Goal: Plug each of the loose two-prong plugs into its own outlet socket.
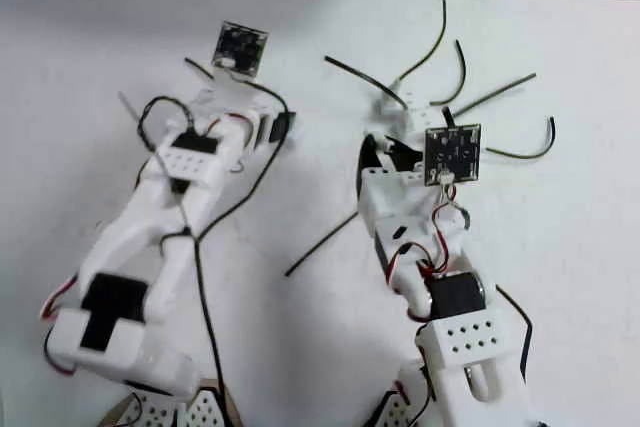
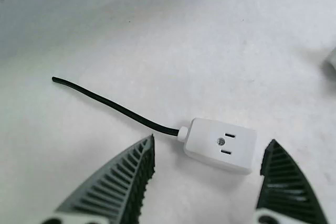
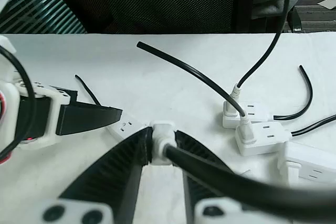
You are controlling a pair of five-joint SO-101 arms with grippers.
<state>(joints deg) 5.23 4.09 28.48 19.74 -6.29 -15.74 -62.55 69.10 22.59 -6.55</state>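
My left gripper is open, with a white outlet socket lying on the table between its ribbed fingers. The socket's slots face up and its short black cord trails away. My right gripper is shut on a white two-prong plug, whose thick black cord runs back over the gripper. The plug hangs well to the right of that same socket, beside the left arm's dark finger. In the high view the two grippers sit close together near the table's middle, left and right.
Two white sockets with plugs in them lie side by side close to the right gripper, and another socket lies to their right. Several black cords fan out at the back right. The held plug's cord crosses the table between the arms.
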